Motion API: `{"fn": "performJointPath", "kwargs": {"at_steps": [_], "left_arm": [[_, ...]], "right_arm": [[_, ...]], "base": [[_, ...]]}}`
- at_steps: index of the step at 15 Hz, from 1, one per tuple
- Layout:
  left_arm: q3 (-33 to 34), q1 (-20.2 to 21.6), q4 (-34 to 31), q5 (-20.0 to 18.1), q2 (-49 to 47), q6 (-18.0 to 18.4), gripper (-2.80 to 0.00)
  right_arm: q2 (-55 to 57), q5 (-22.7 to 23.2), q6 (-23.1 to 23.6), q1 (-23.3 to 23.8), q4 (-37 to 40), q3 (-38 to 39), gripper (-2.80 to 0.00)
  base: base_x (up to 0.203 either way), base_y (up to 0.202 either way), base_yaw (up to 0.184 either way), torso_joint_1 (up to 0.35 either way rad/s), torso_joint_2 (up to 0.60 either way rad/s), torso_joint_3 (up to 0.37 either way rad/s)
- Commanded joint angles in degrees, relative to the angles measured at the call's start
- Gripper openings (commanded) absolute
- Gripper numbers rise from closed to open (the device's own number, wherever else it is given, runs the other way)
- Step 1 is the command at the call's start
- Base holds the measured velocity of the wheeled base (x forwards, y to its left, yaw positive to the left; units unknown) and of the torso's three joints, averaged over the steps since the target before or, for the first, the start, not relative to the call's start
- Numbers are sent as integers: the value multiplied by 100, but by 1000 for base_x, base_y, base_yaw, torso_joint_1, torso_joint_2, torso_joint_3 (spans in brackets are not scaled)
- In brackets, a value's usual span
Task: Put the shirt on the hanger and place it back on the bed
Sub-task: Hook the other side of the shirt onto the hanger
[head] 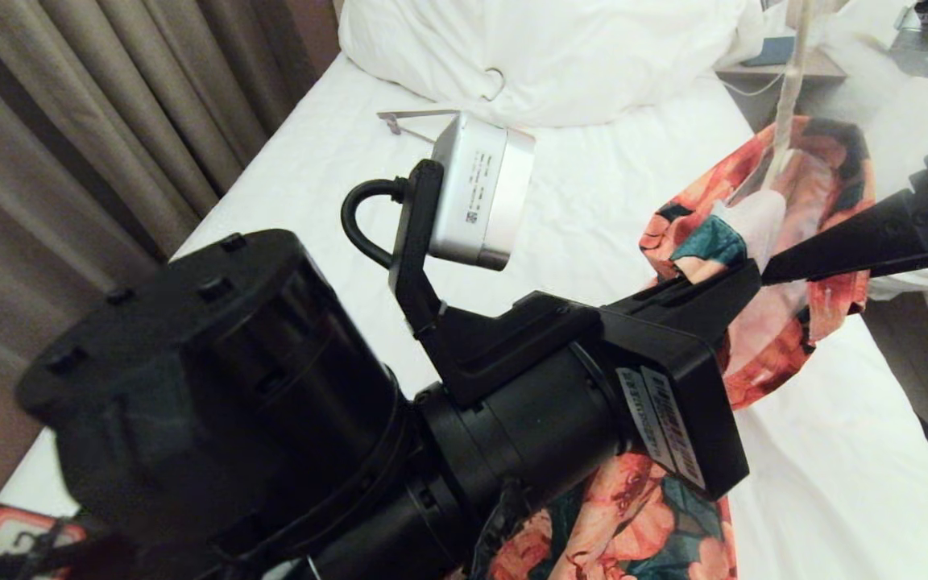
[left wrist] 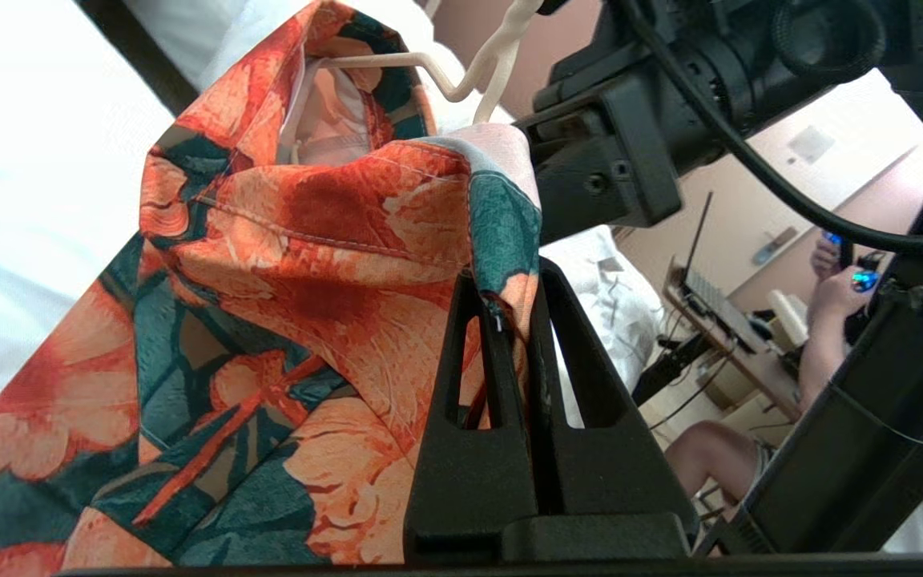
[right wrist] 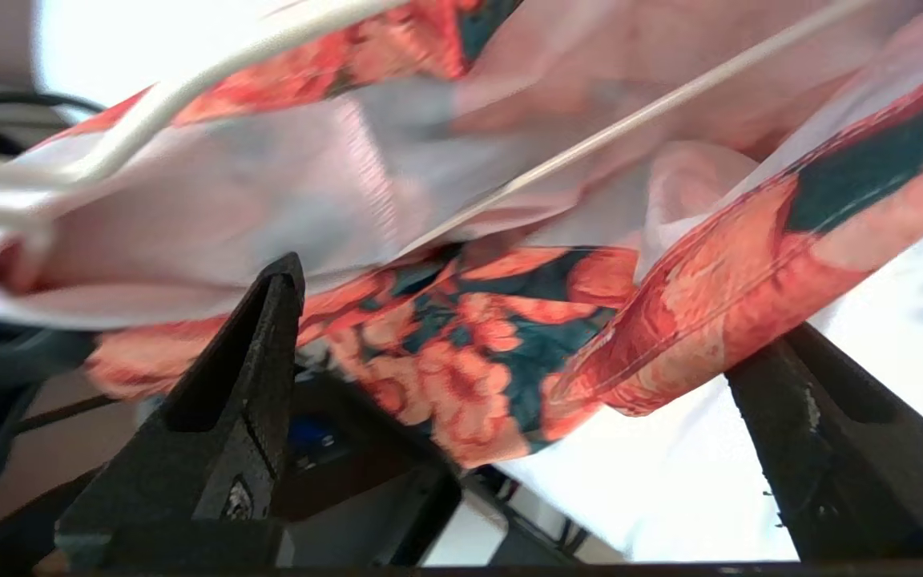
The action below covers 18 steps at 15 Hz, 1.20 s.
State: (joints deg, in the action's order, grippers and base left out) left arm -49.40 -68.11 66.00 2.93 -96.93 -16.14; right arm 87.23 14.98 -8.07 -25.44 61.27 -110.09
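shirt (head: 762, 322) held up over the bed (head: 593, 201), right of centre, partly draped on the hanger (left wrist: 461, 76). left gripper (left wrist: 509, 304) clamped on a fold of shirt edge near the collar, fabric pinched between closed fingers. right gripper (right wrist: 509, 336) spread wide just beside the cloth, holding nothing; one finger (head: 826, 250) pointing in from the right toward the left gripper's tip. hanger wire threaded inside the shirt, hook poking up out of the collar opening, lower bar visible against the pale inner side of the fabric. second hanger (head: 424, 121) lying far off on the sheet by the pillows (head: 544, 56), untouched. seated person (left wrist: 814, 320) in the background, away from the work.

progress, judged: hanging well under way but not finished. shoulders not seen squared on the wire, cloth bunched and lopsided. left to do: settle the shirt evenly on the hanger, then lower it flat onto the bed and let go.
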Motion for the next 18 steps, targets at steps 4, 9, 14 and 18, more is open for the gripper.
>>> {"fn": "performJointPath", "kwargs": {"at_steps": [4,9,14,18], "left_arm": [[341,8,912,-361,-168,-13,-280],[361,17,1012,-363,-213,-12,-280],[361,26,1120,-363,-195,-3,-280],[361,26,1179,-354,-165,6,-280]], "right_arm": [[-31,-543,16,-127,-1,-3,0],[-282,-702,5,-119,2,-3,0],[-520,-818,-1,-114,126,41,0],[-666,-1251,-1,-101,236,269,0]], "base": [[0,0,0,0,0,0],[0,0,0,0,0,0],[0,0,0,0,0,0],[0,0,0,0,0,0]]}}
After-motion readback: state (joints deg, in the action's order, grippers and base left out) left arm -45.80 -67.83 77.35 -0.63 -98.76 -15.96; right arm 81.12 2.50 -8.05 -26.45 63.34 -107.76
